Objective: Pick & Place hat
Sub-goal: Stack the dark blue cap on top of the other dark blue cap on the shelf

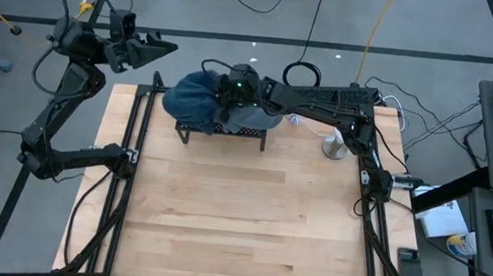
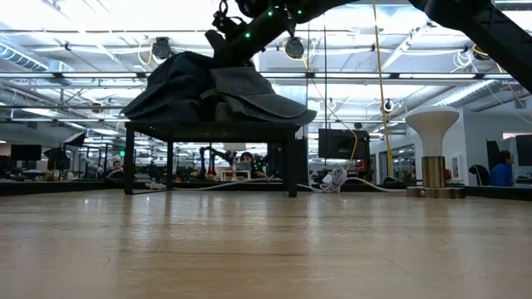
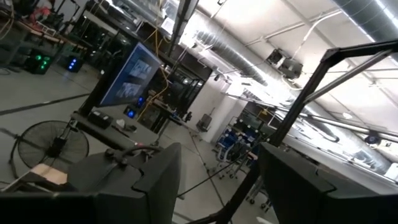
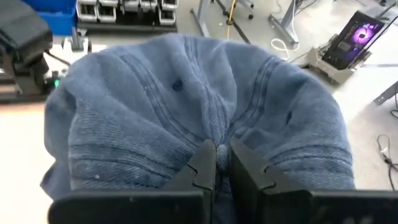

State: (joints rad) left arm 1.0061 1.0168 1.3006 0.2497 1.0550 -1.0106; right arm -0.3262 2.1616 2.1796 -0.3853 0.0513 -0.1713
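While the right tool (image 4: 216, 163) is clamped on a fold of the blue hat (image 4: 205, 106), which apparently rests on the black stand (image 1: 220, 132) at the frame's upper middle, letting go and backing off remain, the left tool (image 1: 152, 47) idling apart upper left.

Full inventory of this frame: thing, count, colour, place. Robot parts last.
hats: 2, one blue denim, one grey-blue, on the black rack at the table's far edge, the denim one pinched by the right claw
rack: 1, black, far centre of the table, under the hats
stand: 1, pale mushroom-shaped top, far right of the table, beside the rack
table: 1, light wood, near part bare
right claw: 1, dark, shut on the denim hat's crown fabric
left claw: 1, dark, open, raised beyond the table's far-left corner, holding nothing
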